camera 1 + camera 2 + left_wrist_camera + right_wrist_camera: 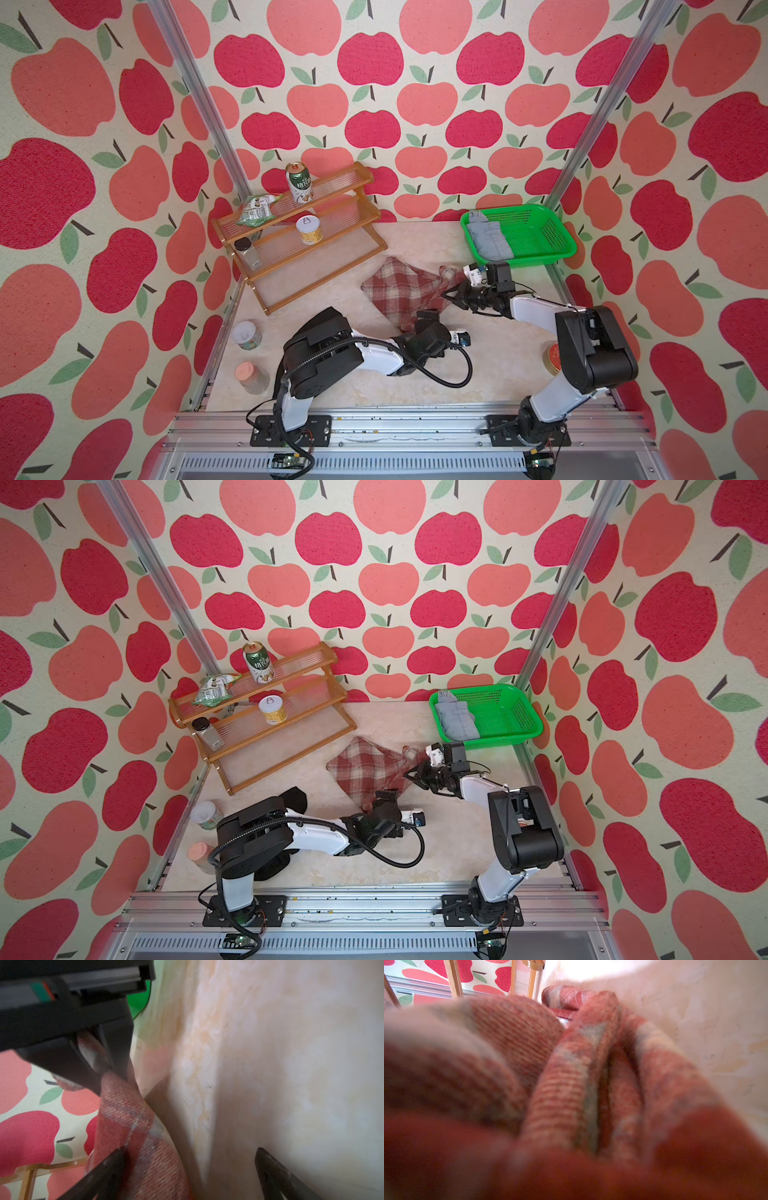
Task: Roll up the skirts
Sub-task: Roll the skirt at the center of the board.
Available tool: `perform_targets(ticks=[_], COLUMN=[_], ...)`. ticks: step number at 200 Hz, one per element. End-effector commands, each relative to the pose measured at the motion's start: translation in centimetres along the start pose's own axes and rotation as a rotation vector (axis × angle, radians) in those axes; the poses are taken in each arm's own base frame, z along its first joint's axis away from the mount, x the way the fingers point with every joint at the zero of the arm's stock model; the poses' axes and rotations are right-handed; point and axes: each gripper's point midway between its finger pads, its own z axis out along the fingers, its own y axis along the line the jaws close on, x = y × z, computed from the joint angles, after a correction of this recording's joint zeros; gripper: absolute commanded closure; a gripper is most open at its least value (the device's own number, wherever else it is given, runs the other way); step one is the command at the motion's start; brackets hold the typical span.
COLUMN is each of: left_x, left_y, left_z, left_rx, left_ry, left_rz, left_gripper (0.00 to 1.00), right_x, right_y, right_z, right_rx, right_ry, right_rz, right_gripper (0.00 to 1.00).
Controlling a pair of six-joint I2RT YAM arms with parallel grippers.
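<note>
I see red-brown-and-cream plaid cloth skirt (401, 291) spread on surface, diagonal, between both pincers. Right pincer (451, 296) clenched on its corner. Left pincer (419, 321) released, at the adjacent corner, nearer for regrasp.

Walls (415, 104) on 3 sides: cream fabric w/ red & coral apple print, green leaves. Aluminium posts (195, 95) run up both back corners. Bench (449, 845) is pale cream marble-look, evenly lit, soft shadows. 2-tier wooden rack (307, 232) w/ clear ribbed shelves stands at back left corner. Slotted aluminium rail (365, 904) along the front edge.
</note>
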Motion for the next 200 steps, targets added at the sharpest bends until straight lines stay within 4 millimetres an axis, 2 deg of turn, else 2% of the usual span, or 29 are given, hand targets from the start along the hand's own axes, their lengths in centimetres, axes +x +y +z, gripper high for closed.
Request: perform_targets(ticks=[1,21,32,36,50,56,65,82,109,135,157,174,189,200], left_x=[1.8,3.4,3.9,4.1,4.4,4.6,4.6,4.7,4.1,3.1,2.9,3.0,3.2,3.1], left_y=[3.0,3.0,2.7,2.4,1.9,1.5,1.2,0.5,-0.3,-0.6,-0.5,-1.5,-2.3,-2.8], left_z=[1.0,1.7,2.0,2.1,2.4,2.6,2.7,2.9,2.6,1.8,1.3,1.2,1.2,1.1], left_rx=[-0.15,-0.185,-0.181,-0.173,-0.157,-0.147,-0.132,-0.093,0.0,0.157,0.289,0.4,0.472,0.526], left_ry=[0.13,0.21,0.235,0.246,0.269,0.277,0.284,0.29,0.272,0.218,0.166,0.122,0.107,0.082], left_rz=[-0.029,-0.015,-0.008,-0.004,-0.002,0.0,0.0,-0.006,-0.083,-0.281,-0.462,-0.625,-0.724,-0.788], left_gripper=[0.0,0.01,0.08,0.16,0.57,0.68,0.8,0.91,0.98,0.98,0.98,1.0,1.0,1.0], right_x=[-0.1,-0.1,0.0,0.0,0.1,0.1,0.2,0.2,-0.1,-1.0,-1.9,-2.3,-2.5,-2.4], right_y=[0.7,0.5,0.3,0.3,0.0,-0.1,-0.3,-0.6,-1.2,-1.3,-1.0,-0.6,-0.9,-1.2], right_z=[-0.7,-0.7,-0.7,-0.7,-0.7,-0.7,-0.6,-0.7,-1.1,-1.9,-2.9,-3.8,-4.8,-5.4], right_rx=[-0.005,-0.003,-0.001,0.0,0.008,0.01,0.012,0.017,0.022,0.006,-0.029,-0.072,-0.07,-0.063], right_ry=[0.004,0.007,0.01,0.009,0.015,0.016,0.019,0.019,0.01,-0.014,-0.053,-0.103,-0.148,-0.167], right_rz=[-0.029,-0.026,-0.024,-0.023,-0.018,-0.015,-0.012,-0.007,0.005,0.025,0.03,0.018,0.009,0.001], right_gripper=[1.0,1.0,1.0,1.0,1.0,1.0,1.0,1.0,1.0,0.79,0.5,0.35,0.27,0.26])
